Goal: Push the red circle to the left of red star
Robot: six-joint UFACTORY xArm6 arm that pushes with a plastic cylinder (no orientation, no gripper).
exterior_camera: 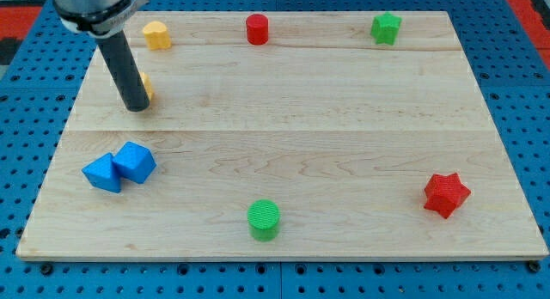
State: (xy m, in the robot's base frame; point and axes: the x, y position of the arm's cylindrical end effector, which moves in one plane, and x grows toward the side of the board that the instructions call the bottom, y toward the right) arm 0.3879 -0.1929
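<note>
The red circle [257,29] stands near the top edge of the wooden board, a little left of centre. The red star [446,195] lies at the lower right of the board, far from the circle. My tip [136,107] rests on the board at the upper left, far left of the red circle. It touches or stands just in front of a yellow block [147,87], which the rod mostly hides.
A yellow block [155,34] sits at the top left. A green star [386,28] sits at the top right. A green circle [264,219] is at the bottom centre. Two blue blocks [119,167] touch each other at the lower left. The board's edge [284,255] runs along the bottom.
</note>
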